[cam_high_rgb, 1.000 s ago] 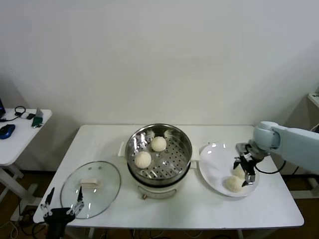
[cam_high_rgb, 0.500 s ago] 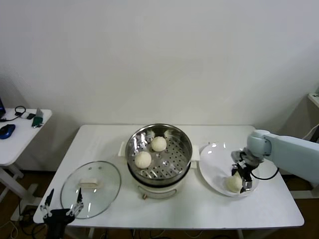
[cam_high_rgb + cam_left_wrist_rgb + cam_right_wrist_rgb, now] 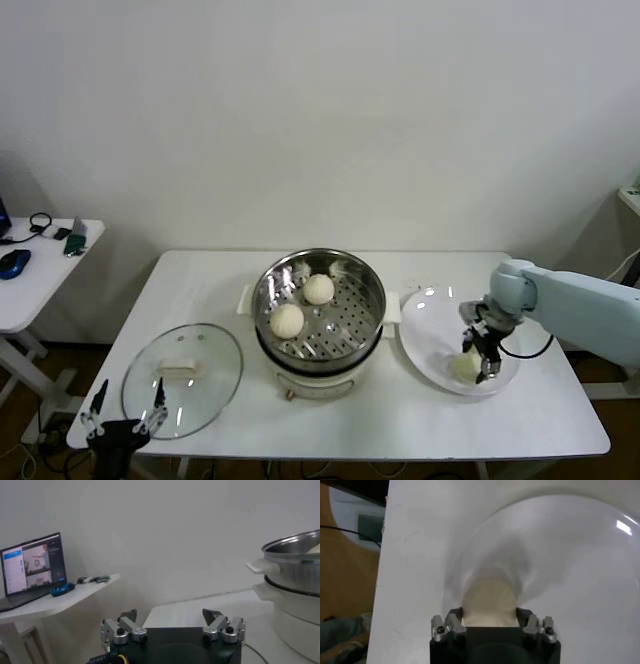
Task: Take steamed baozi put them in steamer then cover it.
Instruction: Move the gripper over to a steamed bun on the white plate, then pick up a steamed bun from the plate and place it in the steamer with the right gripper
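- Right gripper [image 3: 478, 360] is down on the plate [image 3: 432, 308], jaws closing on a bun [image 3: 488, 604].
- Steamer [image 3: 318, 300] lies toward the robot's left of it.
- Left gripper [image 3: 124, 412] is parked, spread wide.

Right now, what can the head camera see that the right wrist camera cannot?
Of the two, only the head view shows the shiny steel steamer holding two cream-white buns, the clear glass lid and the left gripper at the table's near-left corner. Both views show the fingers closing on the bun. Both show the right gripper over the white plate.
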Robot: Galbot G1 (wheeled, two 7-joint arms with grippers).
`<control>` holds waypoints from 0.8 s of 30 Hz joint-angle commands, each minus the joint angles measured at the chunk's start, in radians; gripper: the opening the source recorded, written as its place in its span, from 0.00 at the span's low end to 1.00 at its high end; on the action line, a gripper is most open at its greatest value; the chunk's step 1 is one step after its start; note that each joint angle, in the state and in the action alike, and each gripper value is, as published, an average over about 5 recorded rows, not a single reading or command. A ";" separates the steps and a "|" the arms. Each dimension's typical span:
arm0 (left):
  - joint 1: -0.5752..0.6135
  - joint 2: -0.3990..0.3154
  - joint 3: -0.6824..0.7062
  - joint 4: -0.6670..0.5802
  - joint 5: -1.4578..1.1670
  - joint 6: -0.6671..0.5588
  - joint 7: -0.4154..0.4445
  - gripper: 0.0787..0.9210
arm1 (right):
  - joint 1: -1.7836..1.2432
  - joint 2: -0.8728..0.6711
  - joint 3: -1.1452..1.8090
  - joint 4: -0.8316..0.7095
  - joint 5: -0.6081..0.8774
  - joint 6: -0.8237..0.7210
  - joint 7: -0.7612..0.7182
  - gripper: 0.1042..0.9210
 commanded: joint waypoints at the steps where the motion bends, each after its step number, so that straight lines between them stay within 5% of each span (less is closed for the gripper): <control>1: 0.002 0.000 0.000 0.000 -0.001 -0.001 0.000 0.88 | 0.015 0.004 -0.005 -0.004 0.005 0.002 -0.001 0.72; 11: 0.003 0.003 0.004 -0.006 -0.002 -0.001 0.001 0.88 | 0.327 0.053 -0.114 0.048 -0.006 0.171 -0.065 0.71; 24: -0.016 0.006 0.023 0.002 -0.004 0.004 0.006 0.88 | 0.690 0.308 -0.215 0.105 -0.008 0.492 -0.149 0.71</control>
